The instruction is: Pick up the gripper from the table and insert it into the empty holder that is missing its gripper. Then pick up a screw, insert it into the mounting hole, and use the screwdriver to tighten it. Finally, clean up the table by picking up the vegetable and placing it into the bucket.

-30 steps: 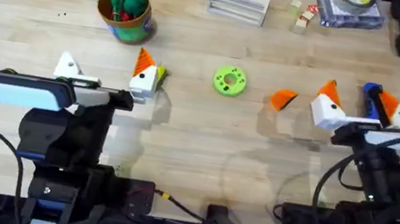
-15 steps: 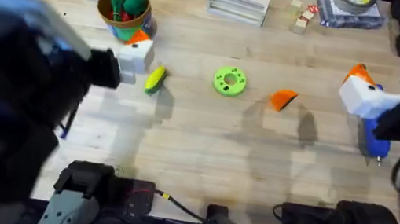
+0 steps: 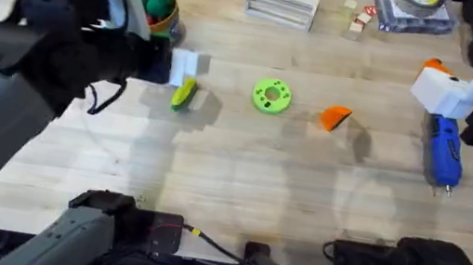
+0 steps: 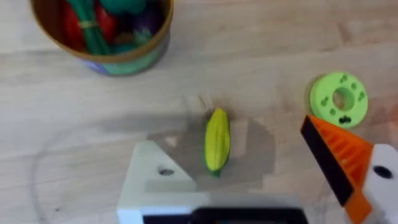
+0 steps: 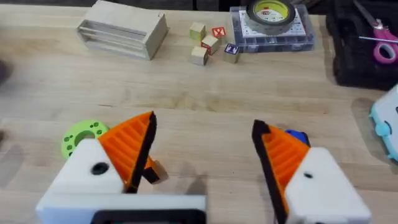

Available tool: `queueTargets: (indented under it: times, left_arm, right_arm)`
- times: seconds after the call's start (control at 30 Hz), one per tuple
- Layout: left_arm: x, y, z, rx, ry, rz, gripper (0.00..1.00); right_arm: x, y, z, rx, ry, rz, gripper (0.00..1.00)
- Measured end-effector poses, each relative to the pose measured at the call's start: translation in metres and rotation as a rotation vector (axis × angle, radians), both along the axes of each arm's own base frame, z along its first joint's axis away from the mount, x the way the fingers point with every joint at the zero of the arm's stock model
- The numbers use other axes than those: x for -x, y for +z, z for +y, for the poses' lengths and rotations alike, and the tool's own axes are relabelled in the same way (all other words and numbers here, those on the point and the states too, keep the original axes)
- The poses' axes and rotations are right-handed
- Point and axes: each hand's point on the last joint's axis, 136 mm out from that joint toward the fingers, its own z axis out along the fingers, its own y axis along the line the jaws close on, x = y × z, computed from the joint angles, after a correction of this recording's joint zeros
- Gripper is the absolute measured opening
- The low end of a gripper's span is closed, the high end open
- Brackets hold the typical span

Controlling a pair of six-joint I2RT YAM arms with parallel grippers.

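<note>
- Left pincer [image 4: 261, 180]: two fingers counted, spread apart, nothing between them. One finger is the holder [image 4: 155, 186], a plain white block with one round mounting hole and no orange tip; the other is white with an orange ribbed pad [image 4: 336, 158].
- In the overhead view the left pincer [image 3: 180, 70] hangs above the desk [image 3: 237, 189], close over the vegetable.
- Right pincer [image 5: 205, 155]: two white fingers, each with an orange ribbed pad [image 5: 130, 146], spread wide and empty. Overhead it sits at the desk's right side [image 3: 436, 83], just above the screwdriver.
- Vegetable [image 4: 217, 140]: one, yellow with a green end, lying flat on the desk just beside the holder finger; also seen overhead [image 3: 184, 94].
- Bucket [image 4: 102, 31]: one, upright near the far-left part of the desk, well beyond the vegetable, with red and green toy pieces inside; overhead it is partly hidden by the left arm [image 3: 163, 11].
- Gripper [image 3: 334, 118]: one loose orange wedge, lying on the desk between the green ring and the screwdriver, apart from both.
- Screwdriver [image 3: 443, 154]: one, blue, lying flat with its bit toward the near edge.
- Green ring [image 3: 271, 95]: one, flat, mid-desk, between vegetable and gripper.
- Far edge: one slatted wooden block [image 5: 122, 29], five small cubes [image 5: 211, 43], one clear box bearing one tape roll [image 5: 273, 28].
- Screws: cannot tell.
</note>
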Motion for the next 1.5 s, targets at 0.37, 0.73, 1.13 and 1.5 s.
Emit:
queueTargets:
  times: [0.37, 0.73, 1.13, 1.5]
  left_arm:
    - [0.022, -0.076, -0.005, -0.003, -0.049, 0.332, 0.537]
    - [0.011, -0.027, -0.038, -0.032, -0.19, 0.153, 0.092]
    - [0.031, 0.096, -0.055, -0.006, -0.254, -0.275, 0.373]
    - [0.067, 0.171, -0.049, 0.006, -0.248, -0.591, 0.988]
  right_arm:
    - [0.0, 0.0, 0.0, 0.0, 0.0, 0.0, 0.991]
    - [0.0, 0.0, 0.0, 0.0, 0.0, 0.0, 0.991]
    - [0.0, 0.0, 0.0, 0.0, 0.0, 0.001, 0.991]
    - [0.0, 0.0, 0.0, 0.0, 0.0, 0.001, 0.991]
